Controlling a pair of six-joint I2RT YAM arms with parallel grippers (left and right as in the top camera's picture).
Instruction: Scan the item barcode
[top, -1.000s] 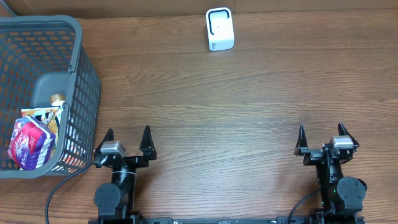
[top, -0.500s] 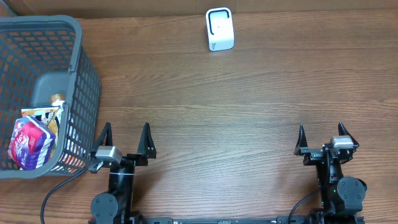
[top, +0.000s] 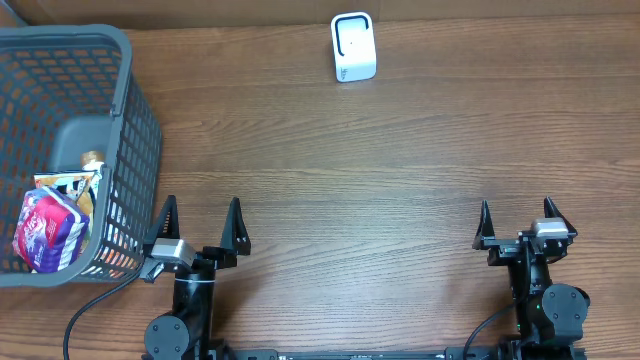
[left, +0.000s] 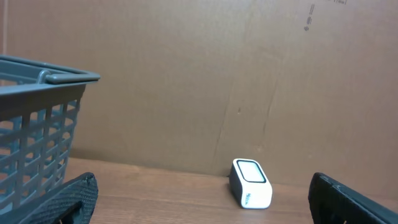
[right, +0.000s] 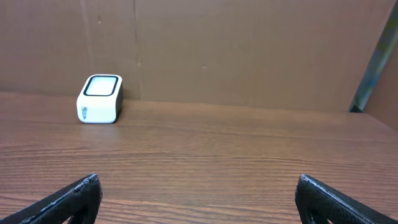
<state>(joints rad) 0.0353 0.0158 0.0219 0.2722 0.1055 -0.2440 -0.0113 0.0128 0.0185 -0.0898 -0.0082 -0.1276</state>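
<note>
Two packaged items lie in the grey basket (top: 126, 92) at the left: a purple and red packet (top: 48, 228) and a white and yellow packet (top: 70, 184) behind it. No barcode shows on either. The white scanner (top: 353, 47) stands at the far edge of the table, also in the left wrist view (left: 250, 182) and the right wrist view (right: 99, 99). My left gripper (top: 201, 212) is open and empty just right of the basket's near corner. My right gripper (top: 516, 212) is open and empty at the front right.
The basket's tall mesh wall (left: 37, 112) rises close on the left of my left gripper (left: 200, 186). A brown cardboard wall backs the table behind the scanner. Bare wooden tabletop (right: 205, 143) stretches ahead of my right gripper (right: 198, 186).
My left gripper has risen slightly, its wrist turning a little. The right arm has not moved.
</note>
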